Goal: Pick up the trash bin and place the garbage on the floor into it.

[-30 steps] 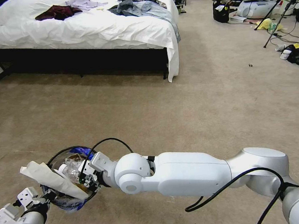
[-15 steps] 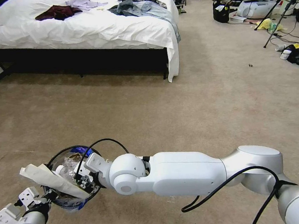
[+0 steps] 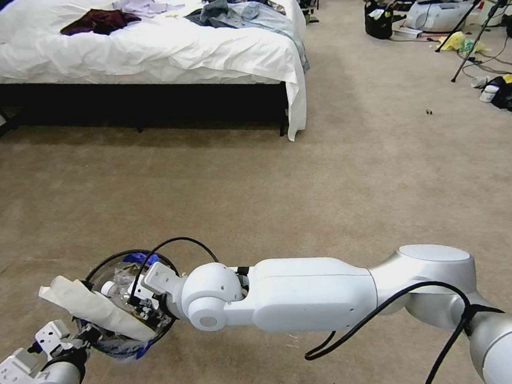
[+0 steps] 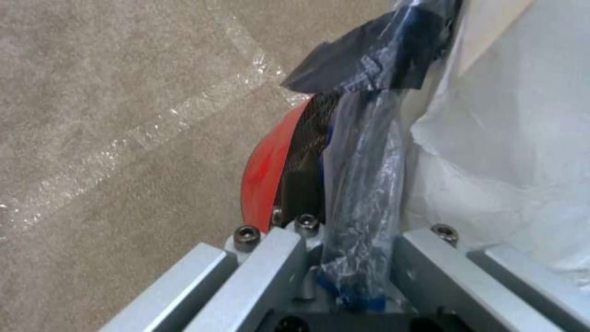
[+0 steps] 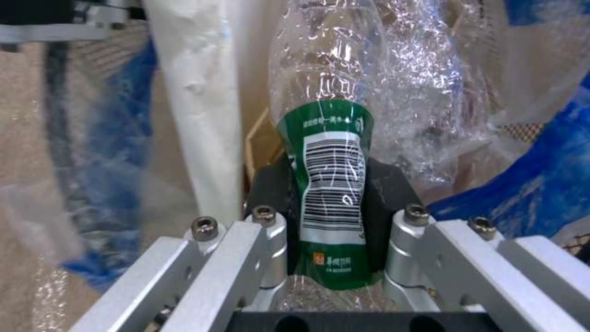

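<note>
The trash bin (image 3: 121, 346) hangs low at my left, above the floor (image 3: 355, 165). My left gripper (image 3: 77, 338) is shut on its near rim. Up close, the left gripper (image 4: 350, 240) pinches the black rim and the blue-edged bag, and the bin's red base (image 4: 264, 170) shows beside them. A long crumpled white paper (image 3: 89, 305) sticks out over the rim. My right gripper (image 3: 143, 297) reaches down into the bin's mouth. It is shut on a clear, green-labelled bottle (image 5: 332, 184), which sits between the gripper's (image 5: 332, 203) black pads (image 5: 270, 193) amid the clear liner.
A white bed (image 3: 136, 53) strewn with clothes stands far left. Tripods (image 3: 485, 16), a black bag (image 3: 378, 23) and other gear crowd the far right. Open carpet lies between. Worn tape (image 4: 154, 124) crosses the floor under the bin.
My right arm has shifted a little left, carrying its gripper and the bottle deeper into the bin. The bin and the left gripper have hardly moved.
</note>
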Motion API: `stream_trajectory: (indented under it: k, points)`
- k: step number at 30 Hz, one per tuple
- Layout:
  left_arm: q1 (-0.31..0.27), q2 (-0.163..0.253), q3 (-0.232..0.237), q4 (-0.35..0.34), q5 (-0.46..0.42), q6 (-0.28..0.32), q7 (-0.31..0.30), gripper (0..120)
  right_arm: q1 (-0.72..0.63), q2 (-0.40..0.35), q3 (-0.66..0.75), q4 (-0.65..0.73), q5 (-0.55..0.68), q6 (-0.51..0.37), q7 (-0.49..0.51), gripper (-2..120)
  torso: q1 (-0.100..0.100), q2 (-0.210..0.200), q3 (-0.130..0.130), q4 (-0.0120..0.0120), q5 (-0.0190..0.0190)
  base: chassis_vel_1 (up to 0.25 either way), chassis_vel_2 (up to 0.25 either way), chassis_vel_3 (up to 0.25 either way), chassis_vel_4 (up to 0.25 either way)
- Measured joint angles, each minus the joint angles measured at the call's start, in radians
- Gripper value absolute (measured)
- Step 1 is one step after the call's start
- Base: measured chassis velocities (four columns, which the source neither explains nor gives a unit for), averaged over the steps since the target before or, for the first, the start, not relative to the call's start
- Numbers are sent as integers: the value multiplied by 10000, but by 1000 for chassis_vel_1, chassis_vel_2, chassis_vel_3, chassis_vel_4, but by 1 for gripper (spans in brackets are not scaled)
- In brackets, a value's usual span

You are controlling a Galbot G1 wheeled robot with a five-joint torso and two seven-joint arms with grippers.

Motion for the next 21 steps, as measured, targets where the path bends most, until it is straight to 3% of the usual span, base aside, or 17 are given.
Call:
stream_trajectory:
  k: [21]
  points:
    - [86, -39, -70, 0, 49, -38, 20, 0, -210, 244, 11, -294, -212, 4, 10, 18, 0, 0, 0, 0, 0, 0, 0, 0, 0]
